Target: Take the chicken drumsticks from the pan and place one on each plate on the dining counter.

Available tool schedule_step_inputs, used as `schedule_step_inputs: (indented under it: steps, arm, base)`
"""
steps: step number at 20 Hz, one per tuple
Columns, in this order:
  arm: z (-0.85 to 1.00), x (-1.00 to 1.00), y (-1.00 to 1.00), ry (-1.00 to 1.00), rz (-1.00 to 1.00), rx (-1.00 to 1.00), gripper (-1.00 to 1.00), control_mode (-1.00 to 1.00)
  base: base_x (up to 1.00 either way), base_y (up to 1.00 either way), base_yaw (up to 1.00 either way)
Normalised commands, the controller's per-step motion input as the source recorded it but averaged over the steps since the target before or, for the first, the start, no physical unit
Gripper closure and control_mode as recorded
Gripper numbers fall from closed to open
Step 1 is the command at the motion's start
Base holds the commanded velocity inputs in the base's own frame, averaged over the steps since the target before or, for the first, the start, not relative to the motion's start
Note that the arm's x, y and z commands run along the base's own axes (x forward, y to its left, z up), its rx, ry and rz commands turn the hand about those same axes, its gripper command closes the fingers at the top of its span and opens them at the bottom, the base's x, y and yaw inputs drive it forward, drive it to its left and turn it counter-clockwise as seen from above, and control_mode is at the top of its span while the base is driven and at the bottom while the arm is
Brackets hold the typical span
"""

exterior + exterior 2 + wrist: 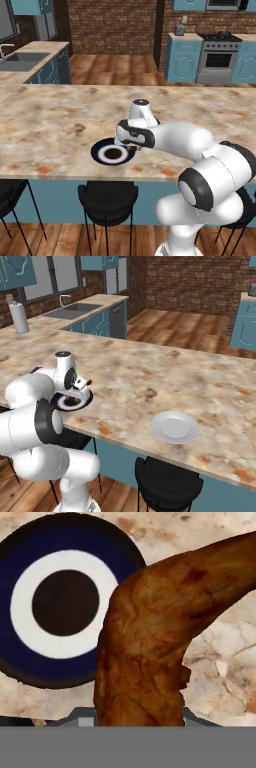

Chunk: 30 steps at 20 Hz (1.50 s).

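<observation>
Gripper: the gripper (137, 719) is clenched on a chicken drumstick (150, 647), just above the dining counter (60, 120).
Drumstick: brown, glossy, bent, beside the ringed plate, not on it.
Ringed plate: the dark blue plate (113, 152) with a white ring and a dark centre; nothing lies in it.
White plate: the white plate (174, 426) is well apart from the ringed plate, also bare.
Writing: none readable.
</observation>
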Motion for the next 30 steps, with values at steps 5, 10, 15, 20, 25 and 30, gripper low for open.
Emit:
schedule_step_inputs:
  steps: [5, 10, 15, 20, 25, 30]
  arm:
    - [-0.31, 0.53, 0.29, 0.00, 0.06, 0.02, 1.00, -1.00]
    - [-0.36, 0.47, 0.25, 0.00, 0.04, 0.03, 1.00, -1.00]
    - [-0.43, 0.30, 0.36, 0.00, 0.03, 0.01, 1.00, -1.00]
    - [-0.38, 0.29, 0.35, 0.00, 0.00, 0.00, 1.00, -1.00]
    - [-0.41, 0.18, 0.05, 0.00, 0.02, 0.02, 1.00, -1.00]
    - [-0.17, -0.04, 0.00, -0.02, 0.01, 0.05, -1.00, -1.00]
  base:
    - [0.00, 0.00, 0.00]
    - [0.00, 0.00, 0.00]
    - [0.00, 0.00, 0.00]
    - [0.00, 0.00, 0.00]
    - [0.00, 0.00, 0.00]
    - [0.00, 0.00, 0.00]
